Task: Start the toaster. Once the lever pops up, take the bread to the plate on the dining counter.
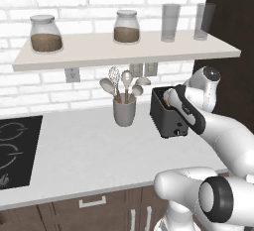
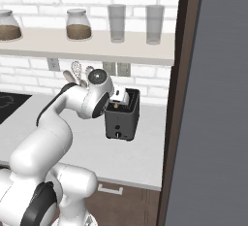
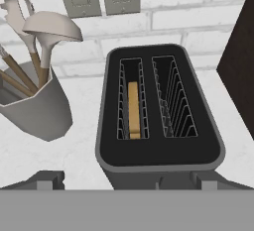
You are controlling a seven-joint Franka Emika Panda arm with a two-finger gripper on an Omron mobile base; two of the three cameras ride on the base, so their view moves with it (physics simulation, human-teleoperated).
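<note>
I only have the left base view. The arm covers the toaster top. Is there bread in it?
Observer: Yes. The hand view shows the bread standing on edge in one slot of the toaster; the other slot is bare.
Operator: Gripper state?
Observer: The gripper is open, holding nothing, just above the toaster's top.
Operator: What's right of the toaster?
Observer: A dark tall panel stands right beside it in the right base view.
</note>
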